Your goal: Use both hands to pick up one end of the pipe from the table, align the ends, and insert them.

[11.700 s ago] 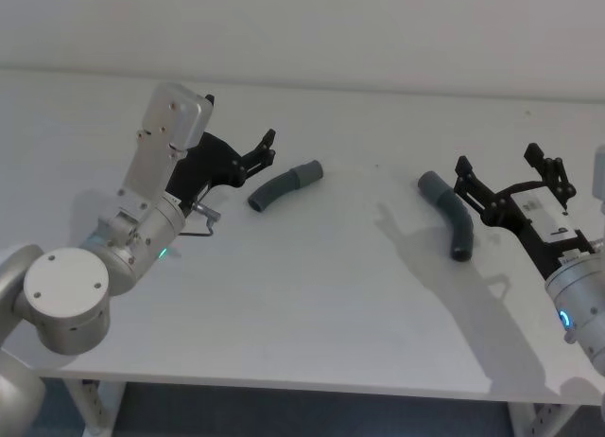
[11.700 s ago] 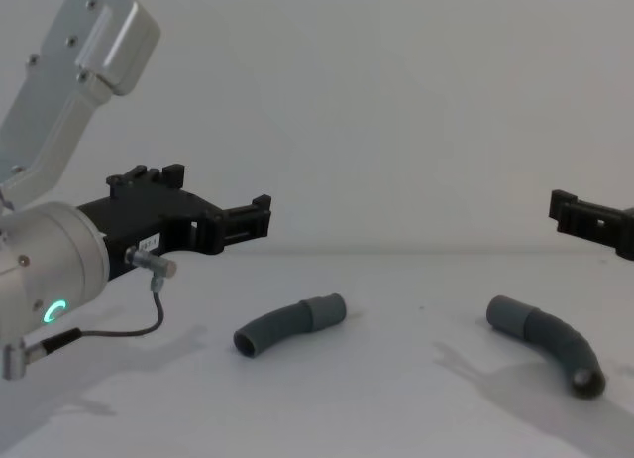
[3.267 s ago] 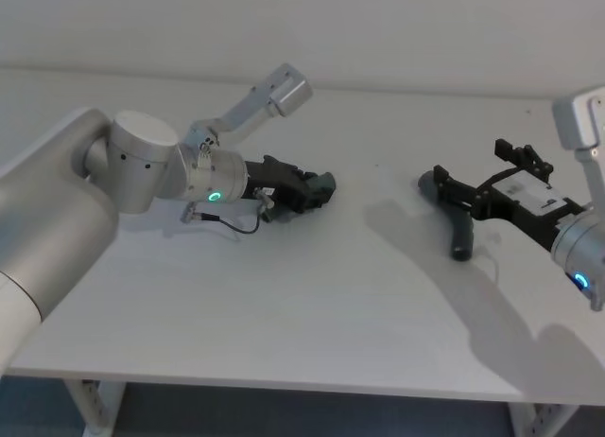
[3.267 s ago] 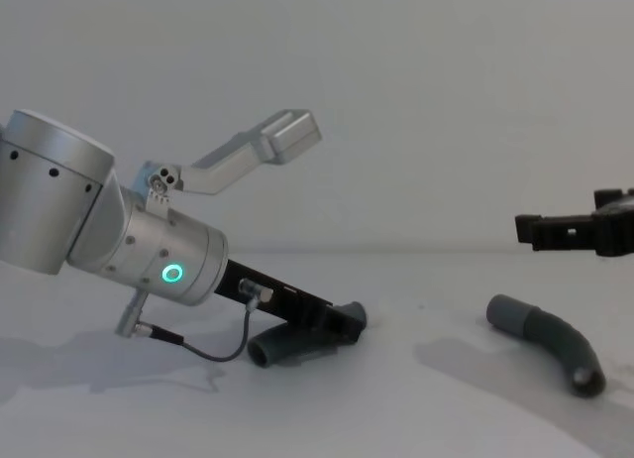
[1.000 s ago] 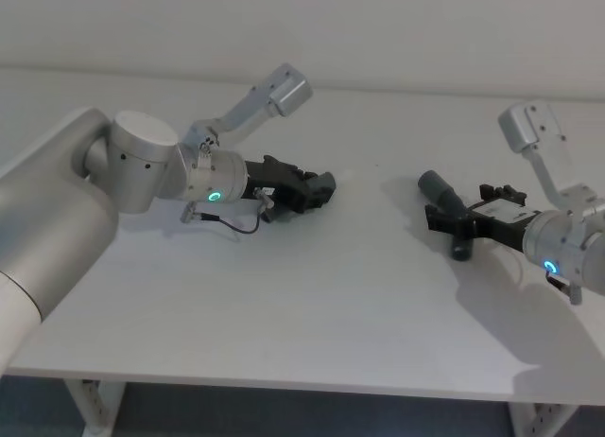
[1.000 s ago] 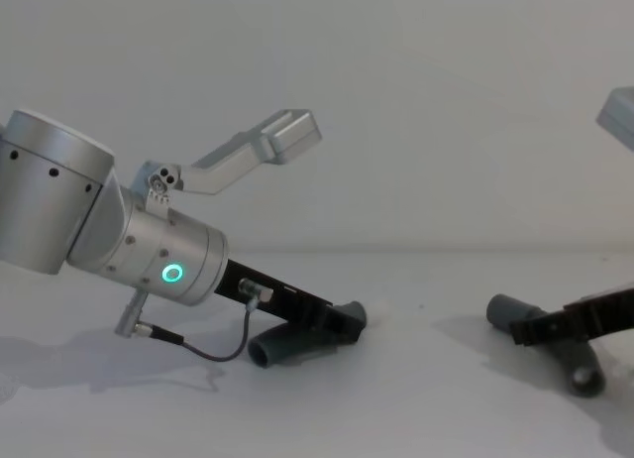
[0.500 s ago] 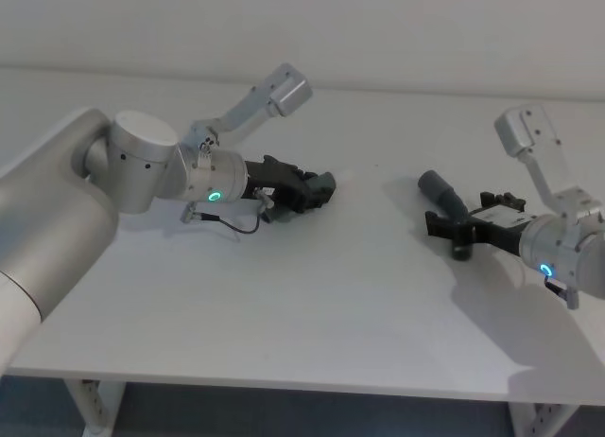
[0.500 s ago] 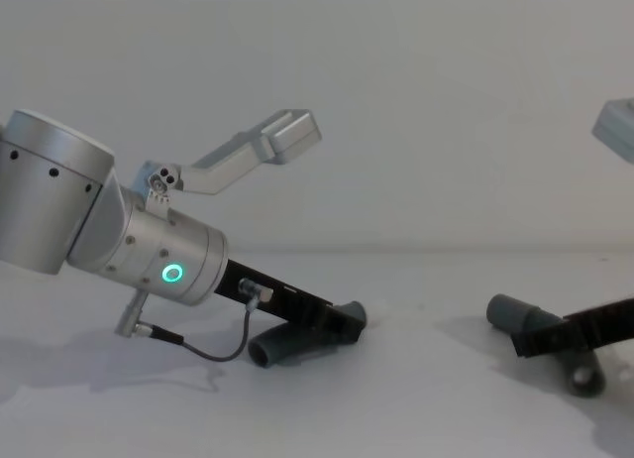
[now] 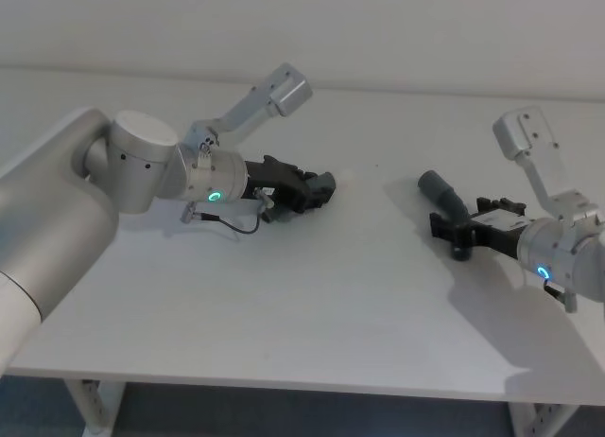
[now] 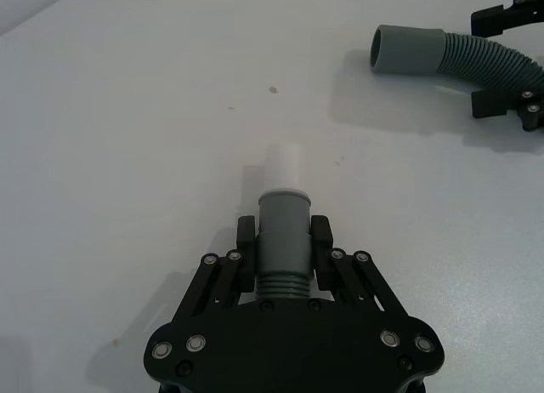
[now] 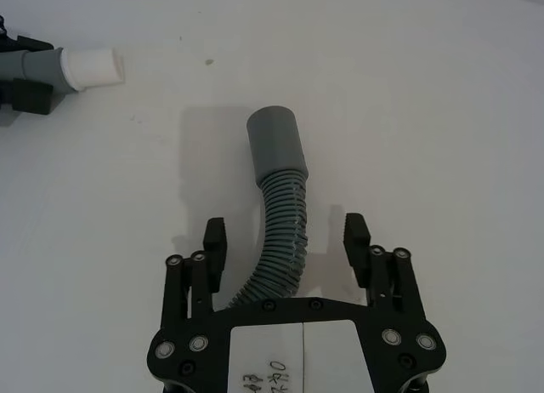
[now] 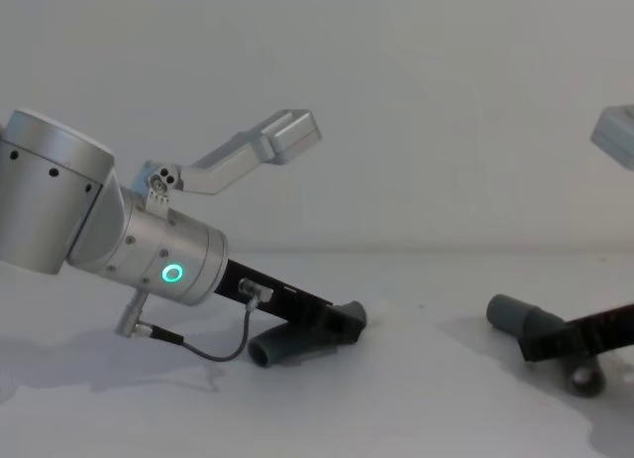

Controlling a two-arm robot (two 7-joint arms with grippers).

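My left gripper (image 10: 283,257) is shut on the left piece of the pipe (image 10: 281,219) on its smooth cuff, low on the table (image 9: 312,305). The whitish tip (image 10: 283,165) pokes out ahead of the fingers. In the chest view that piece's open ribbed end (image 12: 270,351) shows under the left gripper (image 12: 347,319). The right pipe piece (image 11: 276,146) lies on the table with its wide grey cuff pointing towards the left piece. My right gripper (image 11: 286,240) is open, with a finger on each side of the ribbed part and not touching it; the right gripper (image 9: 460,234) sits low at the right.
The table is bare white between the two pieces. Its front edge (image 9: 284,385) runs along the bottom of the head view, and a plain wall (image 12: 416,101) stands behind. A thin black cable (image 12: 203,354) loops under my left wrist.
My right gripper has come down and slid further along the right pipe piece, staying open around it. The left arm has come down and shut its gripper on its piece.
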